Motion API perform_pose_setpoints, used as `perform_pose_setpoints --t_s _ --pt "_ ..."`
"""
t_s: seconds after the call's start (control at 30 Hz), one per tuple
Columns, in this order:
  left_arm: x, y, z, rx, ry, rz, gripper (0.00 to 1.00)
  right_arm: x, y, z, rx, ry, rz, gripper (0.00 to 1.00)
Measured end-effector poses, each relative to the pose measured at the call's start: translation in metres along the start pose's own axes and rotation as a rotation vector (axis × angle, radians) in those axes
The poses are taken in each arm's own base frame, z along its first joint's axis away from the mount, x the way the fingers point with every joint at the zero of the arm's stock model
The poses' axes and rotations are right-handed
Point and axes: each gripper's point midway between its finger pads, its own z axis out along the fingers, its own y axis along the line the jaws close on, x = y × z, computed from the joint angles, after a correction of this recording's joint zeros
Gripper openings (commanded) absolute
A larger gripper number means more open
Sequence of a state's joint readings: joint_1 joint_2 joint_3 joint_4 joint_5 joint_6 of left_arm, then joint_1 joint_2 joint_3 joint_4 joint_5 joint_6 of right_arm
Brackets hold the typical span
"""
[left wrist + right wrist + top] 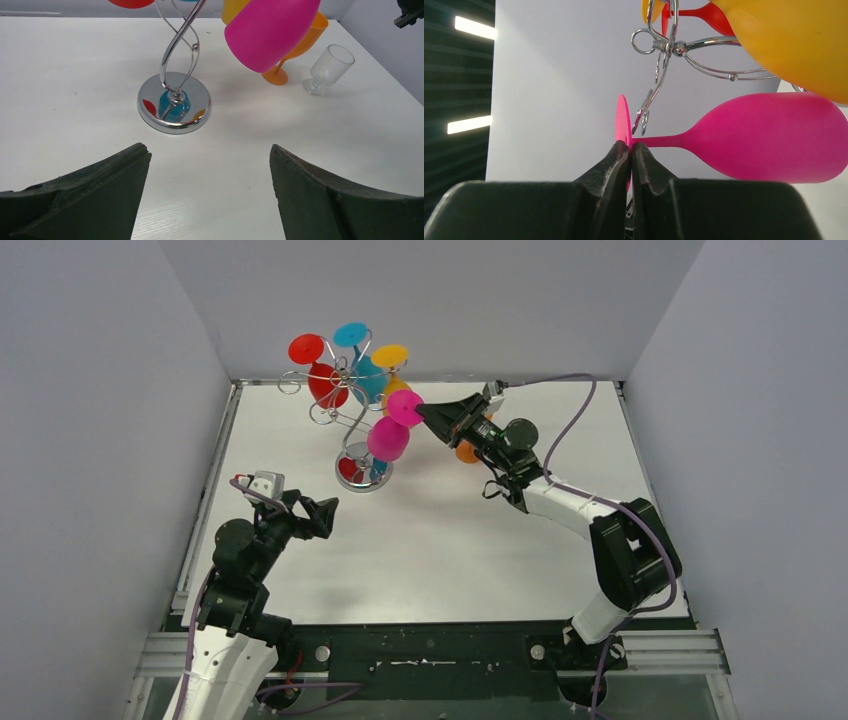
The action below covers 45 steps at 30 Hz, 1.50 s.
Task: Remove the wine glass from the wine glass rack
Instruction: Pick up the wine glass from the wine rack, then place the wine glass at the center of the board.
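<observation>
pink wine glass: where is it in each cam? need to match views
Top external: pink wine glass upper centre, just off the wine glass rack, foot pinched by the right end effector.
Left wrist: top, right of centre; only the bowl of the glass shows.
Right wrist: centre to right, sideways in the picture, foot at the fingertips.
Shared landmark: the rack's silver wire.

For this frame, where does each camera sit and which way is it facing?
Top external: high behind the bases, looking down on the table; both arms show.
Left wrist: low, facing the wine glass rack base; open left pincer fingers below.
Right wrist: raised, looking along the shut right pincer gripping the pink wine glass foot.
Shared: rack and pink glass appear in all.
</observation>
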State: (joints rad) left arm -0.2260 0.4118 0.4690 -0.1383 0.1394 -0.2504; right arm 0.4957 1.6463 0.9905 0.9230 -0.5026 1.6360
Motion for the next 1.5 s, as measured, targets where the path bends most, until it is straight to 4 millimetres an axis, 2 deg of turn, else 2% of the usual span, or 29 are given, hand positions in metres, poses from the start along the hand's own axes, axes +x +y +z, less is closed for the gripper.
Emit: perform_pose_setpoints --t_s 0.17,0.33,0.5,0.7,0.77,0.93,1.0,1.1,1.27,1.4,1.5 --pt "0.000 0.000 0.000 0.002 0.002 -0.001 0.88 0.009 -0.006 -0.011 0.007 0.036 -0.009 0.00" --pt "0.002 -0.004 0.000 0.020 0.008 -0.007 0.90 0.025 -0.028 -0.028 0.052 0.095 -0.024 0.00" --pt "0.009 -0.016 0.004 0.088 0.061 -0.037 0.90 0.041 -0.038 -0.047 0.113 0.159 -0.142 0.00" --pt "0.019 -0.049 0.002 0.253 0.152 -0.157 0.88 0.061 -0.032 -0.067 0.157 0.233 -0.404 0.00" --pt "0.012 -0.064 -0.001 0.323 0.141 -0.203 0.85 0.068 -0.033 -0.074 0.170 0.254 -0.494 0.00" --pt "-0.024 -0.102 -0.011 0.543 0.011 -0.338 0.77 0.081 -0.047 -0.093 0.193 0.309 -0.630 0.00" --pt "-0.027 -0.111 -0.015 0.612 -0.005 -0.396 0.75 0.090 -0.055 -0.100 0.192 0.347 -0.660 0.00" --pt "-0.022 -0.119 -0.014 0.678 0.035 -0.475 0.75 0.102 -0.062 -0.106 0.176 0.400 -0.691 0.00" --pt "-0.006 -0.137 -0.010 0.751 0.144 -0.534 0.73 0.122 -0.060 -0.112 0.118 0.468 -0.715 0.00" --pt "0.012 -0.156 -0.014 0.792 0.215 -0.511 0.70 0.128 -0.056 -0.114 0.085 0.490 -0.722 0.00" --pt "0.017 -0.160 -0.011 0.778 0.229 -0.478 0.64 0.128 -0.054 -0.115 0.075 0.493 -0.723 0.00"
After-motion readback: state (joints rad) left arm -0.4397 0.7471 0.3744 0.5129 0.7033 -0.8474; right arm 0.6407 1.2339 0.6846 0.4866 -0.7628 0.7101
